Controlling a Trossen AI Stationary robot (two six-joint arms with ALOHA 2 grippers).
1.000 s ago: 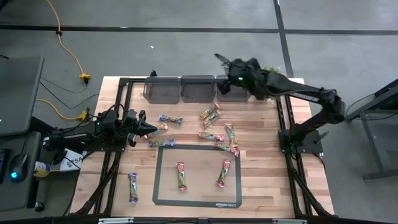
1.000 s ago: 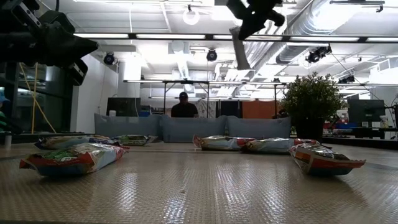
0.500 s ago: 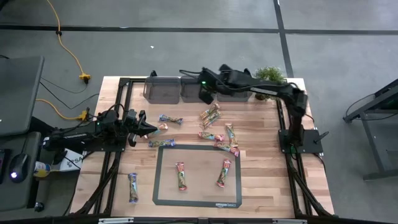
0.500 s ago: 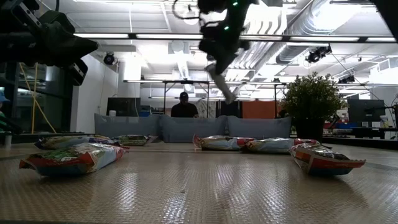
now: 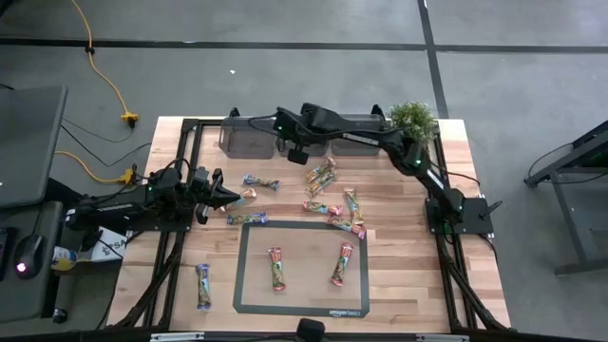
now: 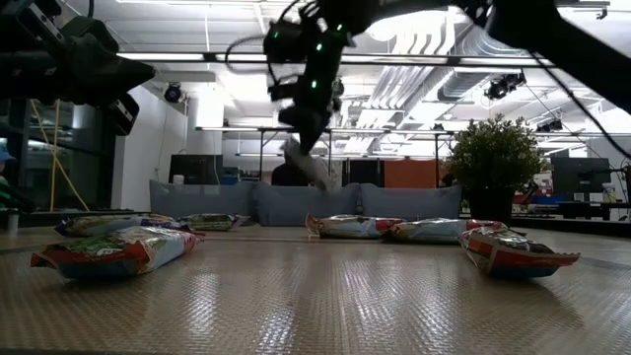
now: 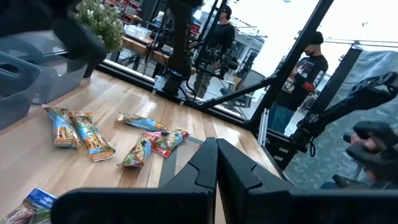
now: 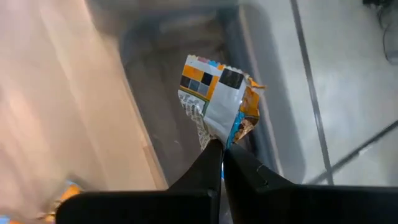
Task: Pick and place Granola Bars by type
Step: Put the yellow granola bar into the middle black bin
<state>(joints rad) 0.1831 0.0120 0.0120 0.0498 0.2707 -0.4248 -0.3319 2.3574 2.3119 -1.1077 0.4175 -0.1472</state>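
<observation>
- From my station I see two bars lying inside the dark mat outline [image 5: 302, 269] at the near edge of the table [image 5: 399, 285]: one left of centre [image 5: 275, 268], one right of centre [image 5: 343, 264].
- A further bar [image 5: 202, 286] lies alone on bare wood, outside the outline toward the left near corner.
- The left gripper [image 5: 231, 196] is held well above the left side of the table with its fingers pressed fully together and nothing between them (confirmed in its own wrist view, where the closed tips [image 7: 216, 163] carry no load).
- Just beside that gripper lie a blue-wrapped bar [image 5: 259, 182] and another bar [image 5: 246, 218] at the outline's far left corner.
- Mid-table, a loose cluster of bars [image 5: 334, 207] is spread between the outline and the bins; a pair [image 5: 321, 175] lies nearest the bins.
- The right arm reaches across the far edge, its gripper [image 5: 297, 152] above the row of three grey bins [image 5: 253, 135].
- Its fingers are clamped on one bar [image 8: 214, 102] by a crimped end; the wrapper shows orange, white and blue, and hangs over a bin.
- The middle bin lies directly beneath it.
- A potted plant [image 5: 411, 118] stands at the far right corner.
- Beyond the table, people [image 7: 309, 68] stand in the room.
</observation>
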